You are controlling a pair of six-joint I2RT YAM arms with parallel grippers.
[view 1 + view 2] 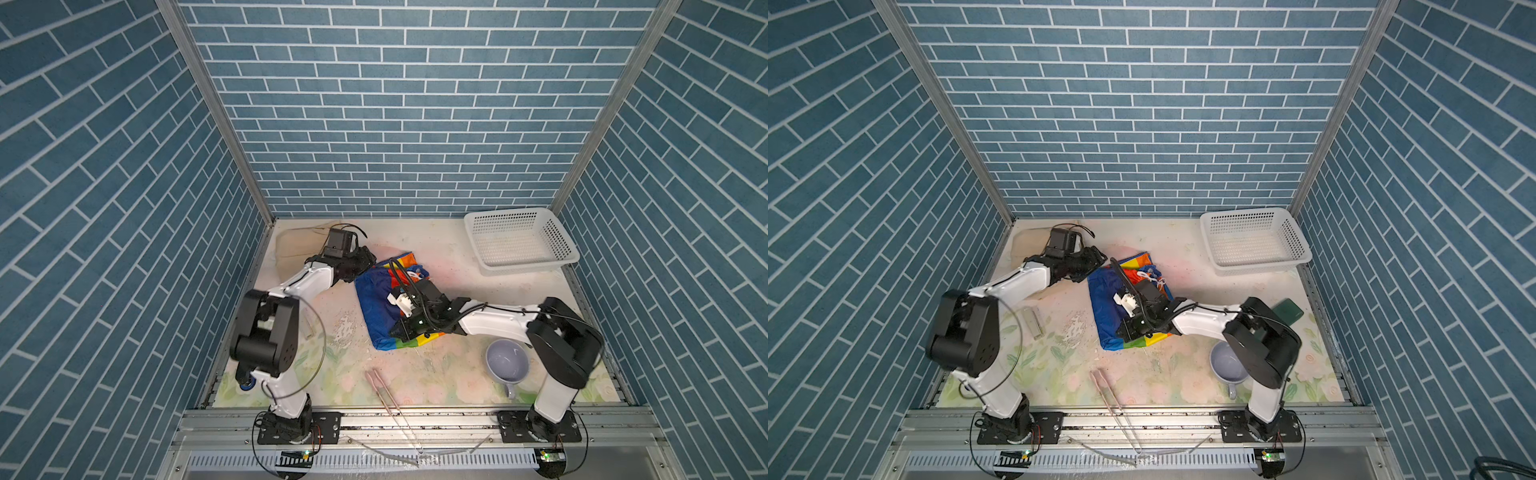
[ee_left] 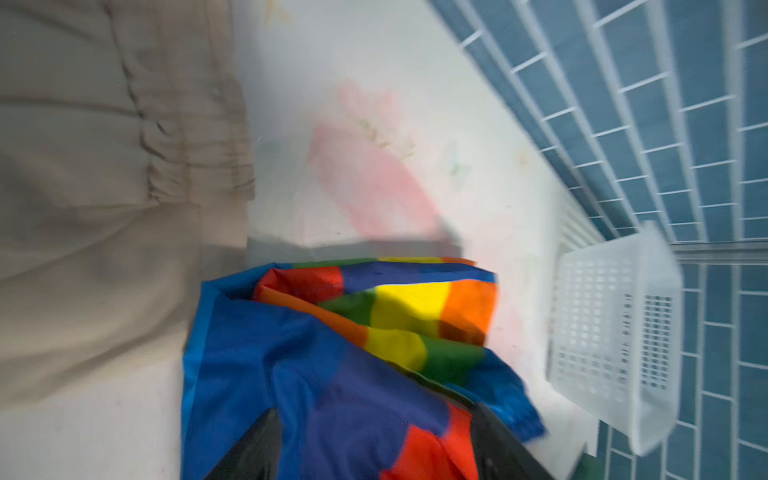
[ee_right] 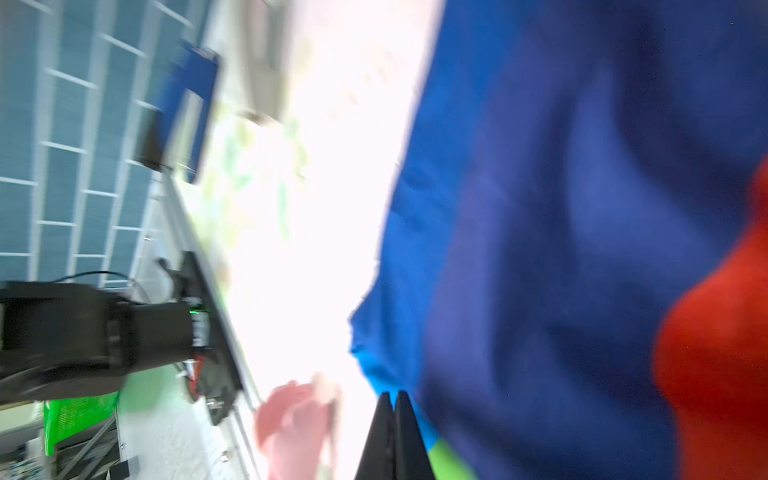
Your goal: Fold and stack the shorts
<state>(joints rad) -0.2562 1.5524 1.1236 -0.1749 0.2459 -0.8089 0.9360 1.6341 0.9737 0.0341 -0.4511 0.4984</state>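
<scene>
The beige shorts lay flat in the far left corner of the worktop, maybe folded already. The rainbow shorts sat rumpled in the middle. Our left pincer stood open, with their far edge between its fingers. Our right pincer was shut at their near edge. We thought the folding was half done, and no stacking yet.

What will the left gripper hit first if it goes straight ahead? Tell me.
Most likely the rainbow shorts: the cloth lies between the open fingers of the left gripper, with bare table beyond. The blur leaves depth unclear.
</scene>
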